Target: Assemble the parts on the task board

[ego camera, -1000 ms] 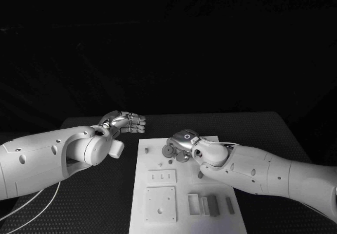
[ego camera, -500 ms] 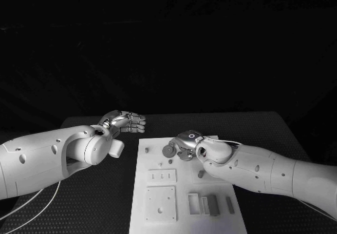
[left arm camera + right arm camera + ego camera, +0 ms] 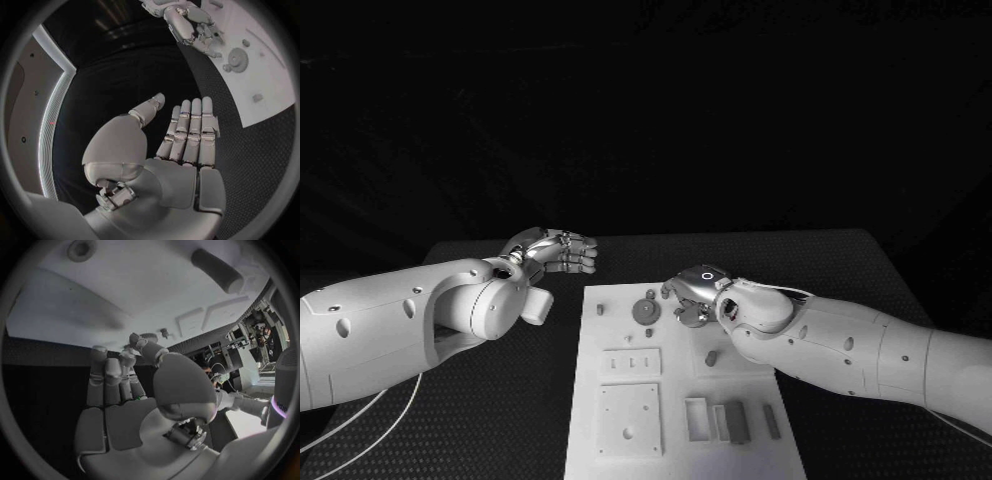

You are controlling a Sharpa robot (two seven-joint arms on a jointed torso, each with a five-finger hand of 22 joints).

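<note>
Table (image 3: 877, 270): black, textured; it carries the board, and both arms reach over it.
Board (image 3: 733, 455): white plate lying lengthwise at the table's middle, with recessed square and slot-shaped pockets toward its near end.
Left hand (image 3: 557, 250): off the board, above the table past the board's far left corner. In the left wrist view (image 3: 181, 145) the palm faces away from the table, the fingers lie straight and side by side, the thumb stands apart, and nothing is held.
Right hand (image 3: 692, 293): over the board's far end, right of its centre line. In the right wrist view (image 3: 125, 390) the fingers point along the board and the thumb tip bends toward a small toothed part (image 3: 149, 336); contact between them cannot be told, so its grip cannot be told.
Gear (image 3: 646, 311): round grey part flat on the board's far end, just left of the right hand and apart from it; in the left wrist view (image 3: 236, 58) it lies beside that hand's fingertips.
Pegs (image 3: 711, 357): short grey pieces lying on the board, 1 near its middle below the right wrist, others (image 3: 772, 421) around the gear at the far end.
</note>
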